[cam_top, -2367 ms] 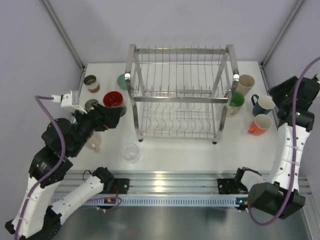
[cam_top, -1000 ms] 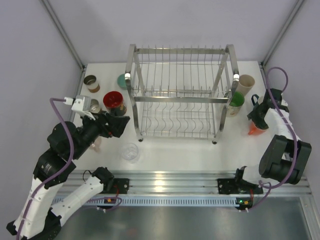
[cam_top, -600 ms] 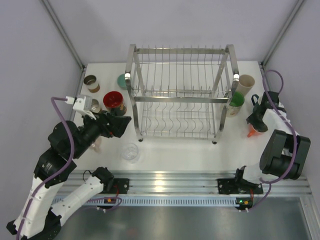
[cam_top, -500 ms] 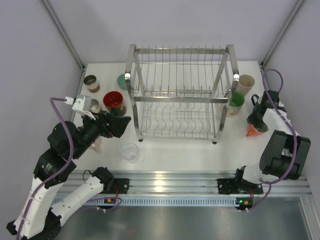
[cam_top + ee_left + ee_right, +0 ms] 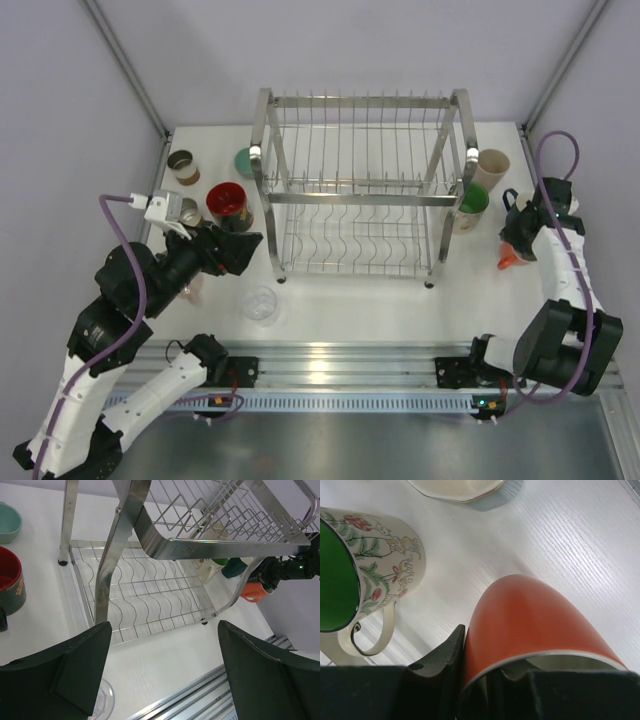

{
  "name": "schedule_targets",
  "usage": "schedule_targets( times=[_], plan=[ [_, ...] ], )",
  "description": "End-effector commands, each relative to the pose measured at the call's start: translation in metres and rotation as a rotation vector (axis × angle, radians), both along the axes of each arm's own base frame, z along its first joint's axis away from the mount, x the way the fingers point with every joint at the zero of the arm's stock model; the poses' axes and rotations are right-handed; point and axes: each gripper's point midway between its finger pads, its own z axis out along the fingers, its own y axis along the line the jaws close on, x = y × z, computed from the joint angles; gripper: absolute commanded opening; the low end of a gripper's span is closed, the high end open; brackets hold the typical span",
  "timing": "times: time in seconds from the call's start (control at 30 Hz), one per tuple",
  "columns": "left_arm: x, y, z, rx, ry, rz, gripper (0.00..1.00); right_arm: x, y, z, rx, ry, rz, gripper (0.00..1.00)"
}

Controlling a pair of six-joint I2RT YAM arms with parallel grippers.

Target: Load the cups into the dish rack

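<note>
My right gripper [image 5: 519, 243] [image 5: 485, 652] is shut on the rim of the orange cup [image 5: 509, 261] [image 5: 540, 620], one finger outside the wall and one inside. The cup is tilted at the table's right. The chrome dish rack [image 5: 265, 150] [image 5: 145, 525] stands at the back centre with nothing in it. My left gripper [image 5: 243, 250] [image 5: 165, 675] is open and empty, off the rack's front left post. A floral mug with a green inside [image 5: 470, 203] [image 5: 375, 555] and a tall beige cup [image 5: 490, 167] stand right of the rack.
Left of the rack stand a black patterned mug with a red inside [image 5: 227, 203] [image 5: 10, 585], a brown paper cup [image 5: 183, 165] and a teal cup [image 5: 243, 162]. A clear cup [image 5: 261, 304] and a pink cup [image 5: 188, 288] stand near my left arm. A dark teal mug [image 5: 512, 203] is partly hidden behind my right wrist.
My right arm has swung in from the far right edge onto the orange cup and closed on its rim. My left gripper has shifted a little right, then stayed still.
</note>
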Motion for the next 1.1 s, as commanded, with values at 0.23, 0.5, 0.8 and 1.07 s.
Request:
schedule_targets(
  times=[0.23,0.5,0.8,1.07],
  plan=[
    [-0.003,-0.006,0.017,-0.062,-0.039,-0.031,0.92,0.022,0.007,0.053,-0.013,-0.171,0.075,0.00],
    [-0.008,-0.007,0.032,-0.079,-0.062,-0.051,0.91,0.019,-0.003,0.139,-0.106,-0.332,0.024,0.00],
    [-0.013,-0.014,0.059,-0.102,-0.086,-0.101,0.95,0.025,-0.006,0.241,-0.170,-0.553,0.004,0.00],
    [-0.024,0.013,0.091,-0.149,-0.148,-0.010,0.98,0.036,0.005,0.344,-0.214,-0.811,0.063,0.00]
  ],
)
